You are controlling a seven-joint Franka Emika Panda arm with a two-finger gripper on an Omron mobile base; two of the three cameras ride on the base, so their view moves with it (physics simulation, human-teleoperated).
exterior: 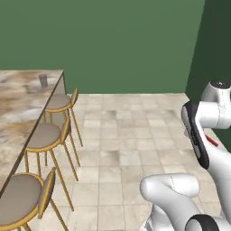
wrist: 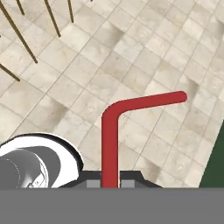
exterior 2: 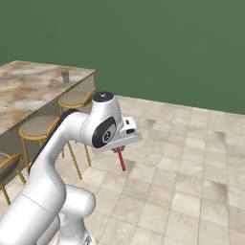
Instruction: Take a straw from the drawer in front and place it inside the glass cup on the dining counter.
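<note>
Partly hidden straw (wrist: 110,144) in claw (wrist: 109,183)

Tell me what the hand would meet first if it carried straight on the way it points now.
Probably the beige tiled floor. The hand, shut on the bent red straw, points downward over open tiles; nothing else appears in that line, though depth is unclear.

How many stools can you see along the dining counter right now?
3, in a row beside the dining counter: the far stool nearest the glass cup, the middle stool, and the near stool at the frame's bottom edge. More may sit out of frame.
</note>
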